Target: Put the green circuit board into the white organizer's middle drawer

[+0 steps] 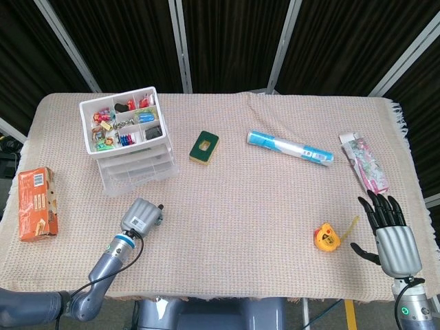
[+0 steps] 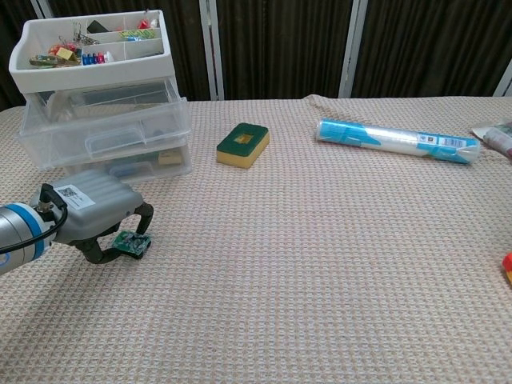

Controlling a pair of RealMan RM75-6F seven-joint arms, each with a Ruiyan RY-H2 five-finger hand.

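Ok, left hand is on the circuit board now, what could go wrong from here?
The left hand pinches the circuit board only at its edge, so it could slip out on lifting. The middle drawer looks only partly open, so the board may catch on its front. The head view hides the board.

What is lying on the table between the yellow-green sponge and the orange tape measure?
Nothing: in the head view only bare woven cloth lies between the sponge and the tape measure.
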